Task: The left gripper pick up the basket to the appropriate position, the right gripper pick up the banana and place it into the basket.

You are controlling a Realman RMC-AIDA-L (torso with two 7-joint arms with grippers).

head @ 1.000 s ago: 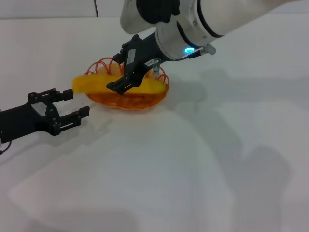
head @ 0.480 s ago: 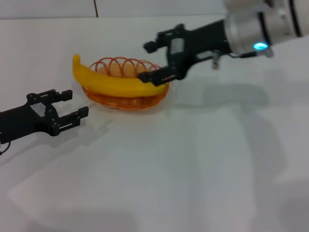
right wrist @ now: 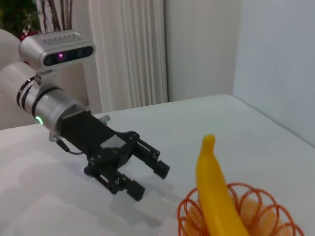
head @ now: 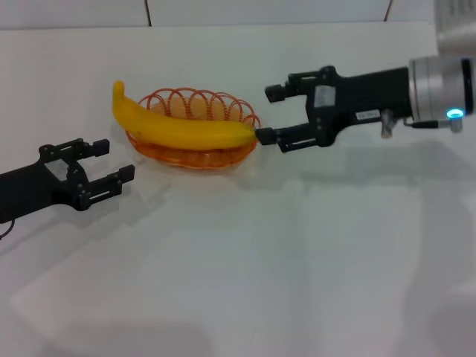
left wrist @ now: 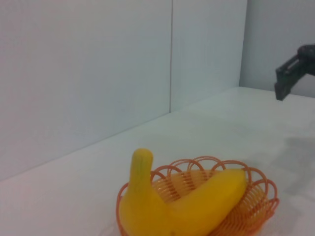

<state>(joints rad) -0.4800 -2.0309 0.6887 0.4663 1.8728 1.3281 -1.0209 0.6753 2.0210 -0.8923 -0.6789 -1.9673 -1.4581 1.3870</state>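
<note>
Banana (head: 190, 129) lies in the orange wire basket (head: 223, 158) near the surface's far edge. Right gripper (head: 273, 115), spread wide and empty, sits just beside the fruit's tip. It should back off level without nudging it. Left gripper (head: 104, 165) waits open toward the left edge.

Banana (head: 186, 128): 1 smooth, bright yellow, curved fruit. It lies lengthwise across the basket (head: 195, 156), resting on the rim. Its stem end projects upward past the basket's left edge; its opposite end sits at the basket's right edge.

Basket: 1 shallow oval of translucent orange looped wire with a scalloped rim. It stands upright on the white surface, its far loops visible above the banana. In the left wrist view the banana (left wrist: 184, 206) fills most of the basket (left wrist: 256, 204).
</note>
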